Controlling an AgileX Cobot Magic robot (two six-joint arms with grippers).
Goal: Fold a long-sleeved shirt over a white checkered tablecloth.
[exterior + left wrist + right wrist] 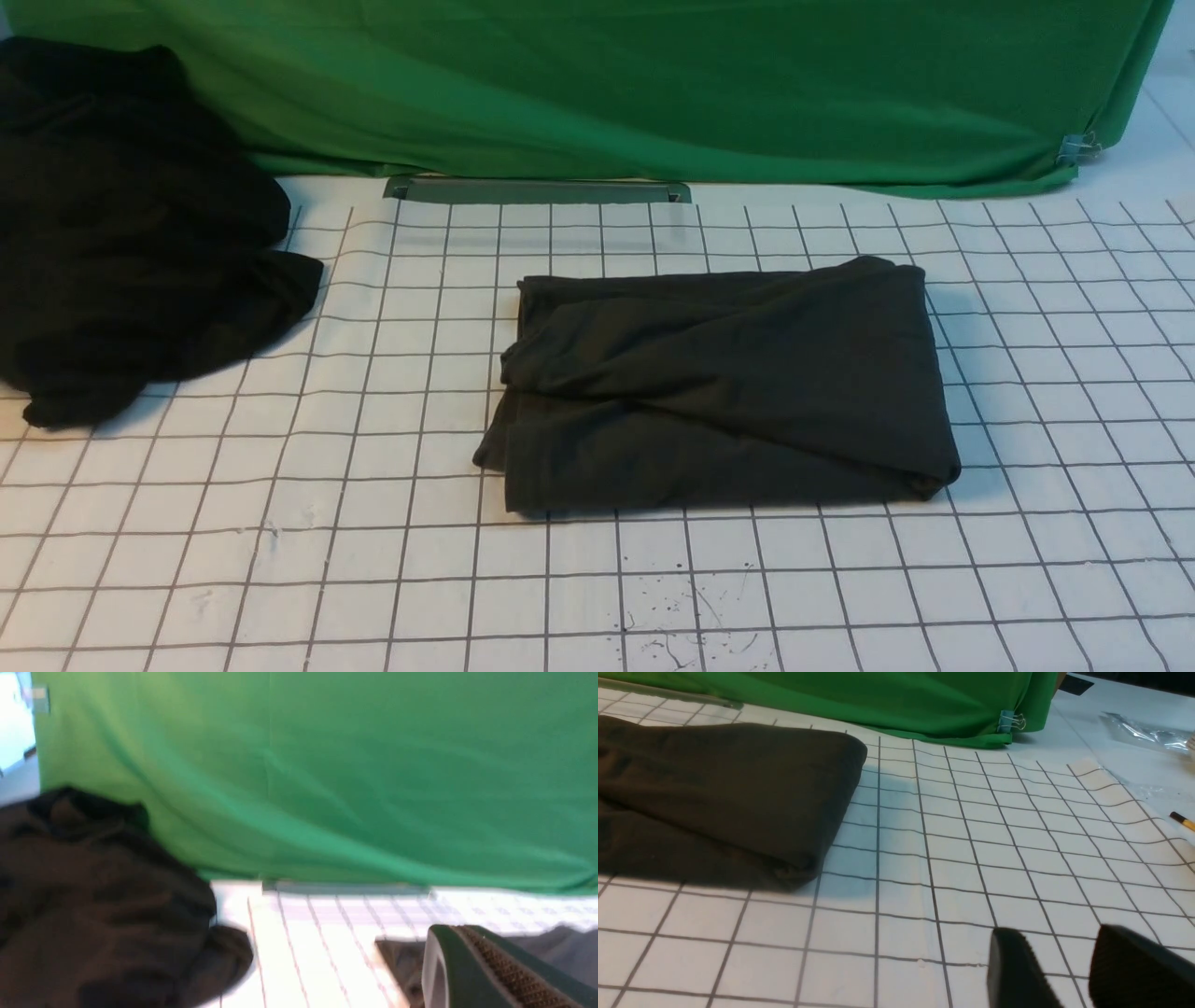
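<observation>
The long-sleeved shirt (724,383) lies folded into a thick dark charcoal rectangle in the middle of the white checkered tablecloth (280,523); its print is hidden inside the folds. Neither arm shows in the front view. In the left wrist view my left gripper (460,938) is shut, its pads pressed together with nothing between them, and the shirt (560,947) lies just beyond its tip. In the right wrist view my right gripper (1057,940) is open and empty above bare tablecloth (952,858), well clear of the shirt's (719,798) folded edge.
A shapeless black heap of cloth (121,233) sits at the back left. A green cloth (653,84) hangs across the back, clipped at its right corner (1078,147), with a grey metal bar (537,190) below it. Ink specks (681,625) mark the front of the cloth.
</observation>
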